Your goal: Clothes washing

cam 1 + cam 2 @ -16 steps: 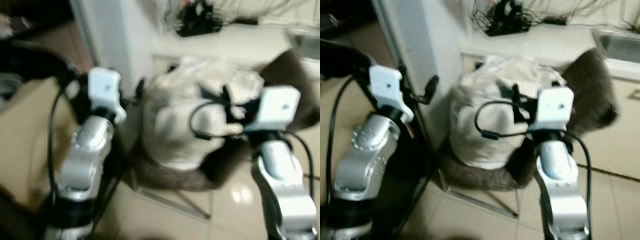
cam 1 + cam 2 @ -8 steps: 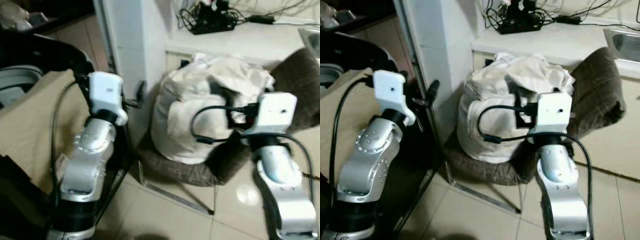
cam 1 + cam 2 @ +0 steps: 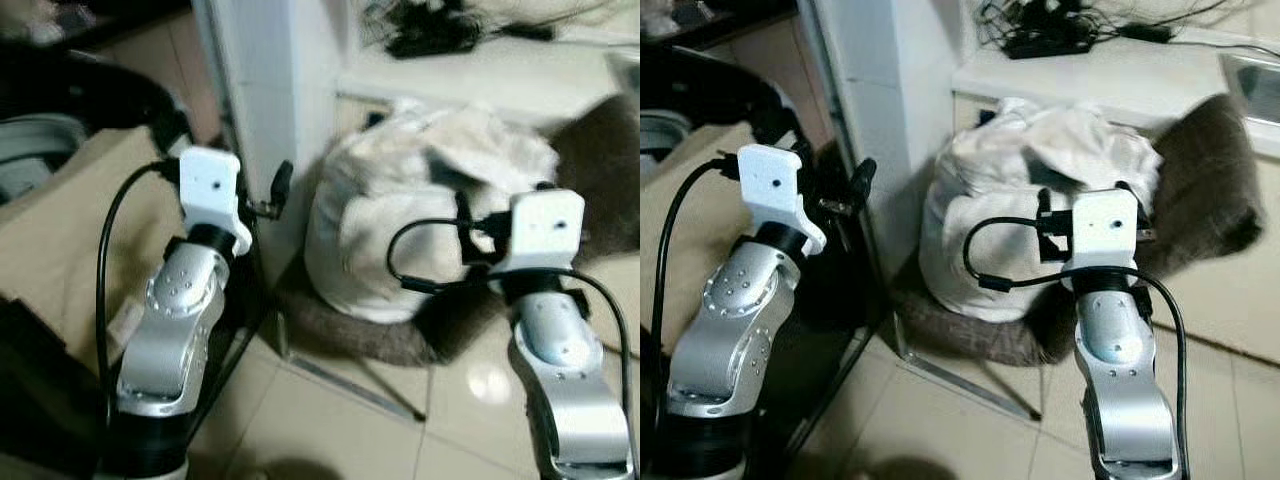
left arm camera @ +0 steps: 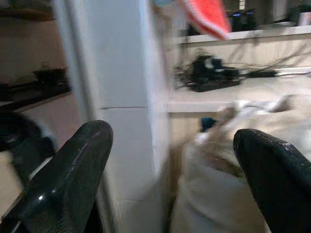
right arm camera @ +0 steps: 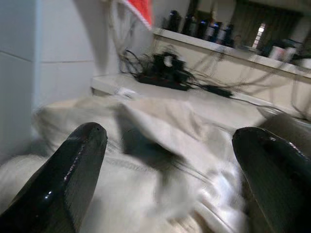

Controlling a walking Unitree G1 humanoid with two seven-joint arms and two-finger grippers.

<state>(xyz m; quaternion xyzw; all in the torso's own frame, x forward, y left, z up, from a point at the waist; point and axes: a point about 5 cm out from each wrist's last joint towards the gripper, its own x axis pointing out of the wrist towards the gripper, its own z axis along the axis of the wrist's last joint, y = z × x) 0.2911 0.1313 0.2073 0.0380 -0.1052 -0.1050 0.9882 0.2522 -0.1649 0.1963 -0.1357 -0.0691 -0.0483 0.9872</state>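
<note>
A cream-white bundle of clothes (image 3: 400, 230) is heaped on a brown cushioned chair (image 3: 370, 335). My right gripper (image 5: 170, 145) is raised just in front of the bundle, open, and the cloth lies beyond its fingers (image 5: 73, 160). My left gripper (image 4: 170, 150) is also open and empty. It is held up left of the bundle, beside a white tiled pillar (image 3: 270, 80). Its black fingertips (image 3: 281, 182) reach level with the pillar's corner. Both silver arms rise from the bottom of the eye views.
At far left are a black rounded machine with a grey drum (image 3: 40, 150) and a beige cloth (image 3: 60, 230). Behind the chair, a pale counter (image 3: 1120, 70) carries a black power strip and cables (image 3: 1045, 35). A sink (image 3: 1250, 85) is at right. Tiled floor (image 3: 330, 420) lies below.
The camera has swung and the picture is sharper than a second ago. Both arms keep the same raised pose before the bundle. The fingers are still open and empty.
</note>
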